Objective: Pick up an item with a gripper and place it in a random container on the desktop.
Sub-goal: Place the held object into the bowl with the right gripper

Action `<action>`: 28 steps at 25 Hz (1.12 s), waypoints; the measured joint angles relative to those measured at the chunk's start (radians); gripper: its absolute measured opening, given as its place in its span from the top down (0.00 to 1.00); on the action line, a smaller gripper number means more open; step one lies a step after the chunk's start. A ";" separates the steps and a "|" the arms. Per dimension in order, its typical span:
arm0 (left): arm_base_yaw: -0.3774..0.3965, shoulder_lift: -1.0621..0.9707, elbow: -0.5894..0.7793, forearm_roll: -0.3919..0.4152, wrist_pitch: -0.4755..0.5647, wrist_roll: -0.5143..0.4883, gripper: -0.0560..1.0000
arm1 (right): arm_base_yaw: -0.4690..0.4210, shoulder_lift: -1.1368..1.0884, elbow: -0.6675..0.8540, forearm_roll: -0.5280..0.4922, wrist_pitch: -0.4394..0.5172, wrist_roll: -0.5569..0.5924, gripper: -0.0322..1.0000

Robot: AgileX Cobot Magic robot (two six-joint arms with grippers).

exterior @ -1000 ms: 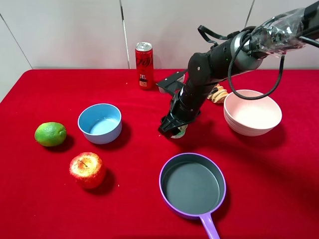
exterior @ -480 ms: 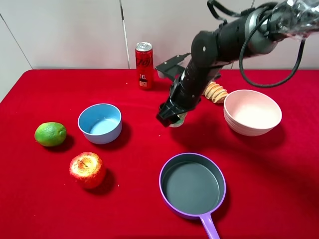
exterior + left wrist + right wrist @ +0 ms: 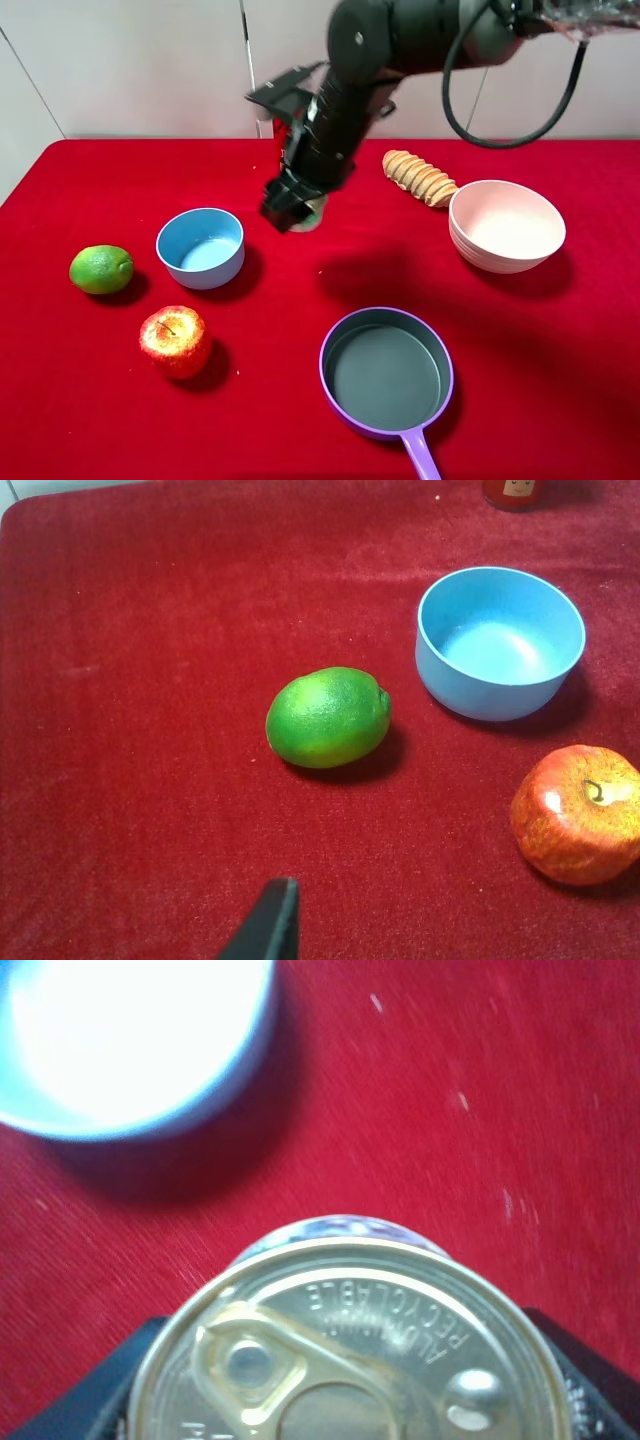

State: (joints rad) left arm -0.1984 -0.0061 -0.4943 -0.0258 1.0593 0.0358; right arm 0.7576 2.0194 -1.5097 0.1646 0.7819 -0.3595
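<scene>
My right gripper (image 3: 291,206) is shut on the small tin can (image 3: 310,215) and holds it in the air above the red desktop (image 3: 560,350), a little to the right of the light blue bowl (image 3: 200,247). The right wrist view shows the can's gold-coloured pull-tab lid (image 3: 350,1350) between the black fingers, with the blue bowl (image 3: 130,1040) bright and blurred beyond it. In the left wrist view only one dark fingertip (image 3: 272,925) of my left gripper shows, near the lime and the blue bowl (image 3: 500,640).
A lime (image 3: 101,269) and an apple (image 3: 175,341) lie left of and below the blue bowl. A purple pan (image 3: 386,373) sits at the front middle. A pink bowl (image 3: 506,225) stands at the right, with a twisted bread roll (image 3: 420,177) beside it.
The right arm has lifted the tin can off the cloth and swung it left, from beside the pink bowl towards the blue bowl. The bread roll is now uncovered.
</scene>
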 joint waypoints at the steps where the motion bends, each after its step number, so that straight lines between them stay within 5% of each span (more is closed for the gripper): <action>1: 0.000 0.000 0.000 0.000 0.000 0.000 0.01 | 0.010 0.000 -0.019 0.000 0.000 0.000 0.50; 15: 0.000 0.000 0.000 0.000 0.000 0.000 0.01 | 0.144 0.089 -0.262 -0.003 0.007 0.000 0.50; 28: 0.000 0.000 0.000 0.000 0.000 0.000 0.01 | 0.175 0.262 -0.391 -0.018 0.041 0.000 0.50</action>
State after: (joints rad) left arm -0.1984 -0.0061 -0.4943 -0.0258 1.0593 0.0358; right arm 0.9326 2.2813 -1.9008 0.1467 0.8230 -0.3595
